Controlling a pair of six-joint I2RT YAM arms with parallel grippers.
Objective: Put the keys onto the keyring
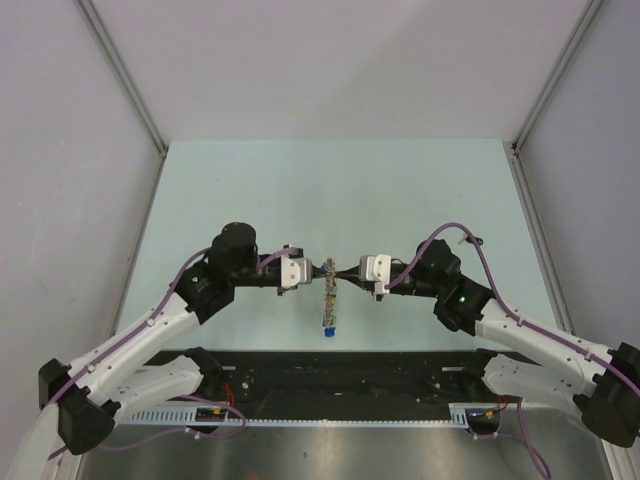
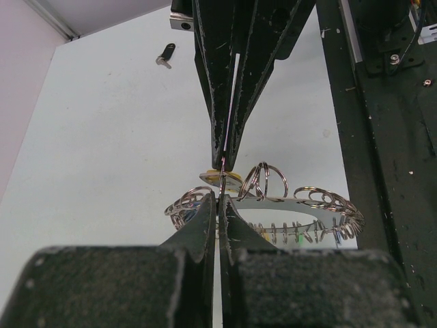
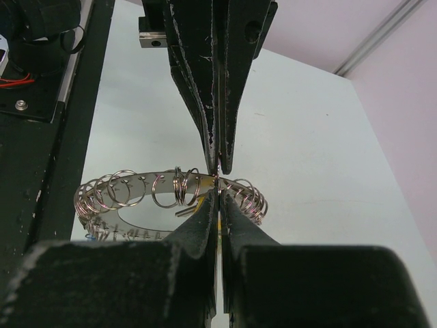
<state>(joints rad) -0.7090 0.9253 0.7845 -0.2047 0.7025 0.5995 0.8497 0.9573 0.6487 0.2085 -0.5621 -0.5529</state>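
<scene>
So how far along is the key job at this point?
Done: the keyring is held up between both arms, with a blue-headed key already hanging. In hand: left gripper and right gripper are shut on its rim; whether a key is pinched too is unclear. Left: a black-headed key lies on the table.

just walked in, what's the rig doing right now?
The two arms meet over the middle of the table. The left gripper and right gripper are both shut on the rim of the keyring from opposite sides, holding it between them. A blue-headed key dangles at its near end. A black-headed key lies loose on the table, not yet on the ring.
</scene>
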